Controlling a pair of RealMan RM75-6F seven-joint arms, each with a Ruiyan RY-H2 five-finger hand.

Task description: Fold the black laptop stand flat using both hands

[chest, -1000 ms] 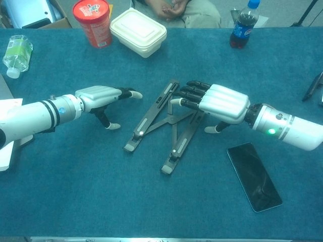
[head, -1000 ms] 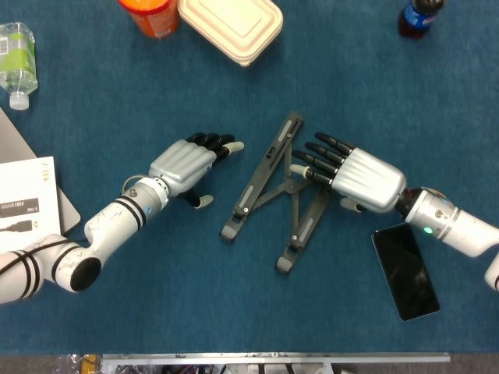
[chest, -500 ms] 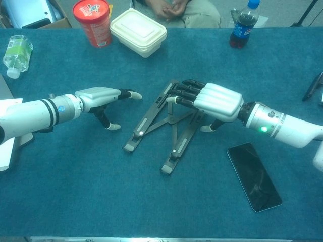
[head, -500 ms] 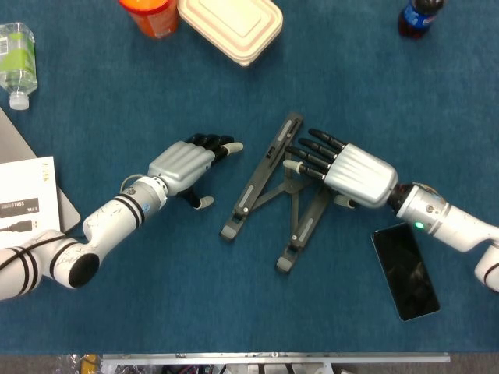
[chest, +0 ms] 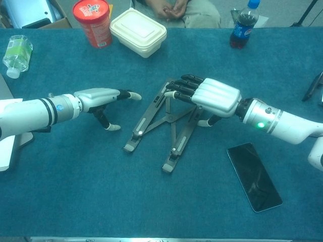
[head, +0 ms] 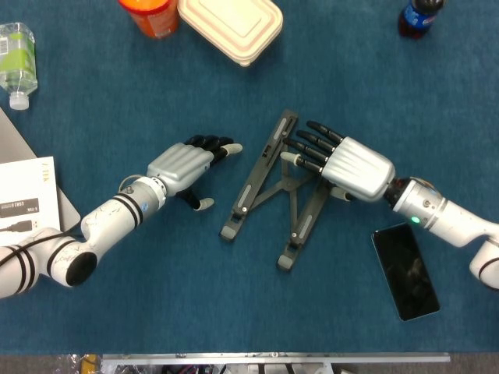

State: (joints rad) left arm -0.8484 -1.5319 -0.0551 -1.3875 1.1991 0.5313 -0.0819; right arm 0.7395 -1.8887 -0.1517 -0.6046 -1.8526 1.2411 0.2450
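The black laptop stand [head: 277,192] lies opened near the middle of the blue counter [head: 156,312], its 2 long rails roughly parallel and slanting from far right to near left, with thin cross struts between them. The right hand [head: 343,162] lies palm-down over the right rail and the upper part of the stand, its dark fingers [head: 310,148] stretched out side by side toward the left rail; the chest view shows them resting on or just above the frame, and whether they actually grip it I cannot tell. The left hand [head: 191,162] sits apart from the stand, just to its left, holding nothing, fingers extended toward the left rail and thumb angled down toward the counter. A black phone [head: 405,269] lies flat near the right forearm. Along the far edge stand a cream lidded food box [head: 231,26], a red-orange canister [head: 150,15] and a dark soda bottle [head: 419,15]. A clear plastic bottle [head: 16,58] lies at the far left, with a white box [head: 26,199] below it.
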